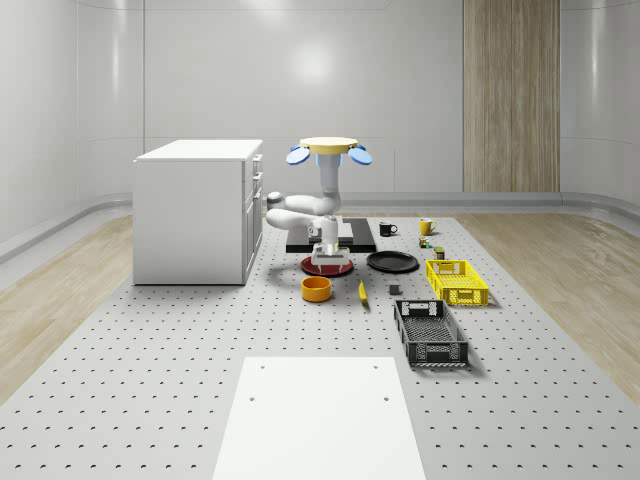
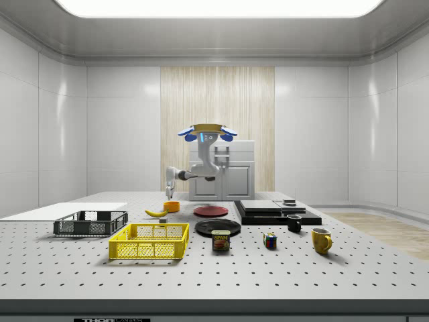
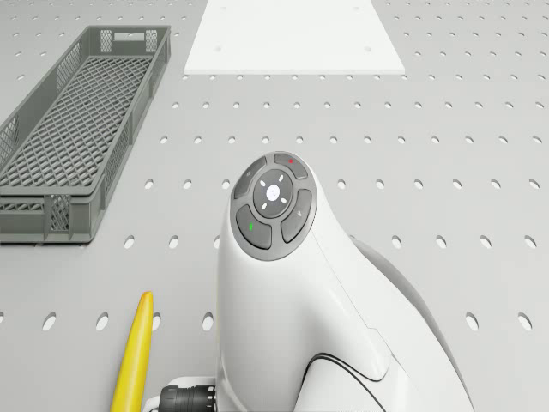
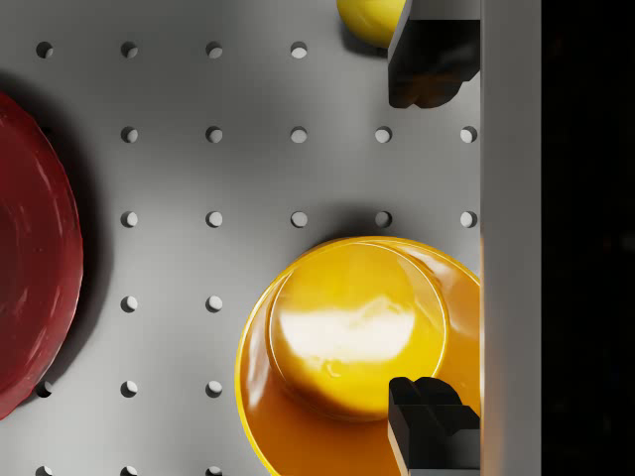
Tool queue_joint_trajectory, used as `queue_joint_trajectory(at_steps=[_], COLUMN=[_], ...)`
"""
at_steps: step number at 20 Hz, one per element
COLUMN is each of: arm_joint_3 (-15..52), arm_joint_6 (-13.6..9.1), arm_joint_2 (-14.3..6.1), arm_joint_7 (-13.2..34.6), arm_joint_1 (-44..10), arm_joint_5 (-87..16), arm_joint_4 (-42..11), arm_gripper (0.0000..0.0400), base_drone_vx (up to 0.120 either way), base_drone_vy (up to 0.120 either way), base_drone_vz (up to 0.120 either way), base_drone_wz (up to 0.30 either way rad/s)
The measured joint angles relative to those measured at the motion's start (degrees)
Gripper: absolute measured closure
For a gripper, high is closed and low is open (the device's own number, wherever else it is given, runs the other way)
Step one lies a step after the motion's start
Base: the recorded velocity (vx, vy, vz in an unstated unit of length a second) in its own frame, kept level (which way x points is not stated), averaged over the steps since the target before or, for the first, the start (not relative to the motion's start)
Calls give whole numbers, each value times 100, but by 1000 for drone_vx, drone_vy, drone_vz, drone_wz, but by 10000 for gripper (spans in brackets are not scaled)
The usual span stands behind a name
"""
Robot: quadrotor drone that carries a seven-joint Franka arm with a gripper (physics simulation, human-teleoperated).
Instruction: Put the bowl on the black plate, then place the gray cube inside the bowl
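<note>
Drone (image 1: 331, 150) hovers above the table, arm bent downward, open hand (image 4: 432, 238) over the orange bowl (image 4: 352, 347)

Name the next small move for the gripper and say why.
Probably descend straight down so that the fingers straddle the orange bowl's rim. In the wrist view the fingers stand apart, and the bowl sits off toward one finger and still rests on the table, beside the red plate. The drone hovers above the plates.

The whole-scene view looks down from the table's six o'clock end; the side view looks level across it; both share the drone (image 1: 330, 150).
</note>
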Motion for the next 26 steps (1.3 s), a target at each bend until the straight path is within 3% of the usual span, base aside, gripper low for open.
queue_joint_trajectory(at_steps=[13, 26], arm_joint_3=[-929, -1382], arm_joint_6=[408, 558], arm_joint_2=[-91, -39], arm_joint_7=[-62, -132], arm_joint_1=[-82, -110], arm_joint_5=[-859, -1296], arm_joint_4=[231, 401], arm_gripper=[0, 0], base_drone_vx=[0, 0], base_drone_vy=[0, 0], base_drone_vz=[0, 0], base_drone_wz=[0, 0])
